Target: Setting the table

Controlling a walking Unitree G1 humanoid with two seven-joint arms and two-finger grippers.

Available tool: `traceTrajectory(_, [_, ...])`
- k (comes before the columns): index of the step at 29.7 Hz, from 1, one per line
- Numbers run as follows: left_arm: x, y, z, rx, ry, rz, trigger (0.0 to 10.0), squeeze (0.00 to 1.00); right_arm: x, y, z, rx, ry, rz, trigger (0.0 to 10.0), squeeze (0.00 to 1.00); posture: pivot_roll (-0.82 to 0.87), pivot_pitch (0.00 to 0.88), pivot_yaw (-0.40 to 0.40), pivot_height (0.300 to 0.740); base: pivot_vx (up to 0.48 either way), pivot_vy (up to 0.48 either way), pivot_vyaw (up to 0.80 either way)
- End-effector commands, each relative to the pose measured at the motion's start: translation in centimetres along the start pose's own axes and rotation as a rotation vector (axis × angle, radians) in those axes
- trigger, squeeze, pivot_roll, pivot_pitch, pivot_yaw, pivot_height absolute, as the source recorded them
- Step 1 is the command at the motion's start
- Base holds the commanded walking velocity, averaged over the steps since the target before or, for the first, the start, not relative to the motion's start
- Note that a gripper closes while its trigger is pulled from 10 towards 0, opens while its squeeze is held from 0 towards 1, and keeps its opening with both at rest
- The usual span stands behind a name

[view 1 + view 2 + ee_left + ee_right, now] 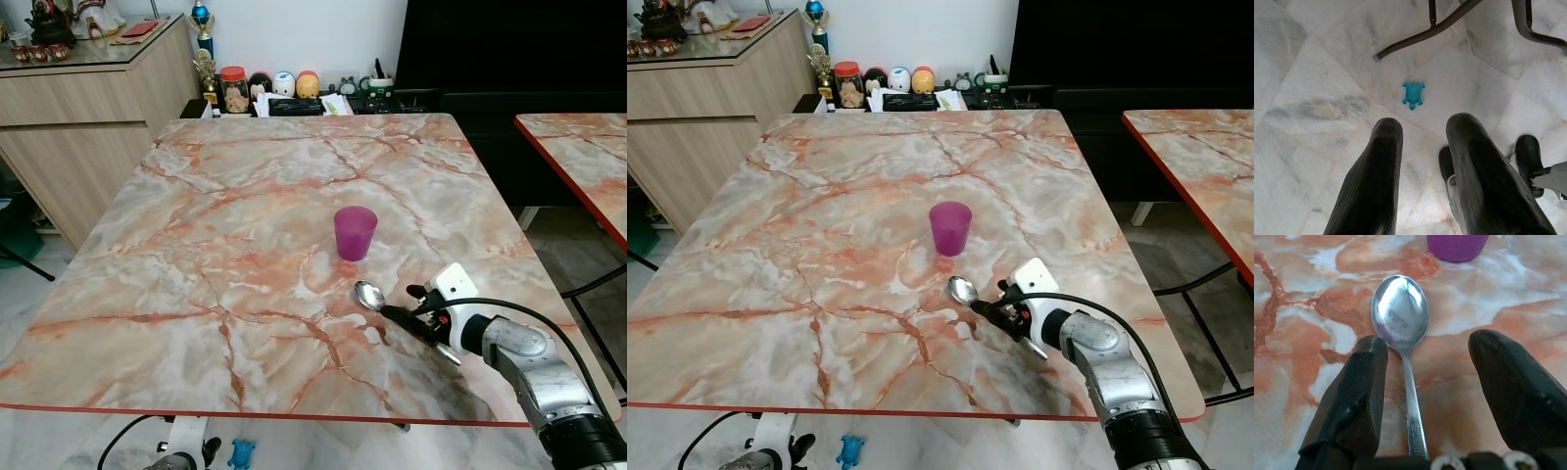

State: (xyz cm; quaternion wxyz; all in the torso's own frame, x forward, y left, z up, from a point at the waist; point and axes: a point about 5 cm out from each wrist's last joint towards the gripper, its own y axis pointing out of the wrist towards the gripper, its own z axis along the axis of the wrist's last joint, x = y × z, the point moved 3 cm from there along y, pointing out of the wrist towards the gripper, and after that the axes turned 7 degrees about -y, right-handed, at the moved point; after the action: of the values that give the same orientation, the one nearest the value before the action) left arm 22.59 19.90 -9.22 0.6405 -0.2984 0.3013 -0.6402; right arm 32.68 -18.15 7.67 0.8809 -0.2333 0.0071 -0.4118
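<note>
Currently spoon (1400,316) laid on desk (245,196) lower right, below purple cup (354,232); right gripper (1422,357) fingers spread around handle, nothing gripped. Placement step judged finishing; straight withdrawal needed next. Left gripper (1422,147) fingers parted, idle over floor.

A marble-patterned table (245,225) with a red edge spans the frame's centre. A purple cup (354,232) stands upright right of centre, and a metal spoon (369,295) is seen just below it, apparently lying on the tabletop

A home dining room: a marble-patterned table (245,225), a wooden sideboard (88,108) and trinkets (284,86) along the wall.
</note>
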Motion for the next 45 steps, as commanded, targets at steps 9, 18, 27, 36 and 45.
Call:
traceTrajectory(9, [-0.3, -0.1, -0.6, -0.021, 0.002, 0.006, 10.0, 0.00, 0.1, -0.1, -0.5, -0.005, 0.003, 0.007, 10.0, 0.00, -0.02, 0.001, 0.040, 0.740, 0.000, 0.000, 0.00])
traceTrajectory(18, [-0.3, -0.1, -0.7, -0.024, -0.004, 0.010, 10.0, 0.00, -0.6, 0.2, -1.1, -0.015, 0.006, 0.032, 8.5, 0.00, -0.02, 0.003, 0.036, 0.740, 0.000, 0.000, 0.00])
traceTrajectory(27, [-0.3, -0.1, -0.7, -0.023, -0.004, 0.009, 10.0, 0.00, -0.8, 0.4, -1.4, -0.022, 0.006, 0.041, 8.2, 0.00, -0.02, 0.005, 0.034, 0.740, 0.000, 0.000, 0.00])
traceTrajectory(36, [-0.2, -0.1, -0.7, -0.024, -0.005, 0.010, 10.0, 0.00, -1.2, 0.5, -1.8, -0.034, 0.007, 0.058, 0.0, 0.00, -0.02, 0.006, 0.033, 0.740, 0.000, 0.000, 0.00])
traceTrajectory(45, [-0.2, -0.1, -0.8, -0.025, -0.003, 0.008, 10.0, 0.00, -1.4, 0.6, -1.8, -0.032, 0.006, 0.062, 0.0, 0.00, -0.02, 0.008, 0.034, 0.740, 0.000, 0.000, 0.00])
